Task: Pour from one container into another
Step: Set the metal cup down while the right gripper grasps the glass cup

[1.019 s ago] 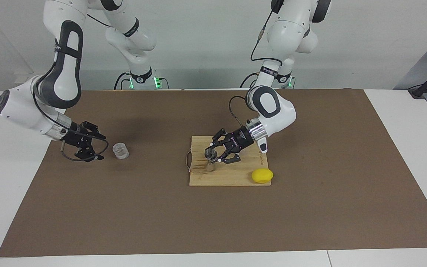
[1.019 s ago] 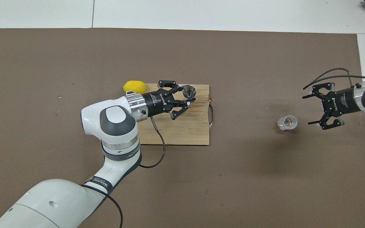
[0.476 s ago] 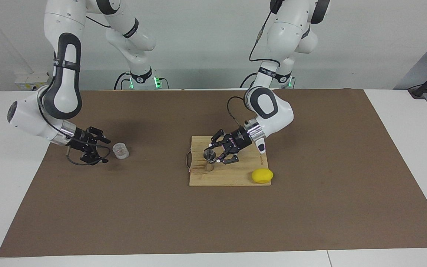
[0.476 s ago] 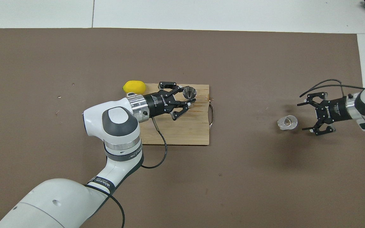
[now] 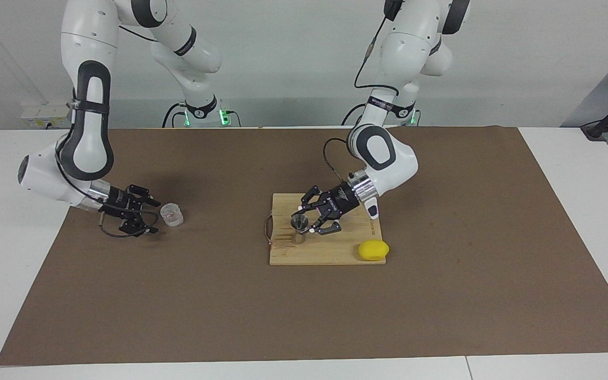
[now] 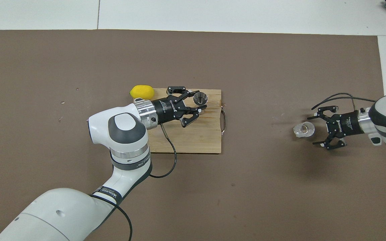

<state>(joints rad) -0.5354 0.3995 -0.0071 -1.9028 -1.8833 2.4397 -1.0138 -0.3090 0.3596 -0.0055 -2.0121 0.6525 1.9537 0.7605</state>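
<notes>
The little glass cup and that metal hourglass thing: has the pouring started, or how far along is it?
Not started. The glass cup stands on the brown mat; the open right gripper is beside it, not gripping. The jigger stands upright on the wooden board, with the open left gripper around it. Left: grasp both, bring them together, tip the cup.

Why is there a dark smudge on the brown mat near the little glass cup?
In the overhead view, that smudge is the right gripper's soft shadow, just nearer the robots than the glass cup; in the facing view, another blurry shadow from the same arm lies on the mat.
</notes>
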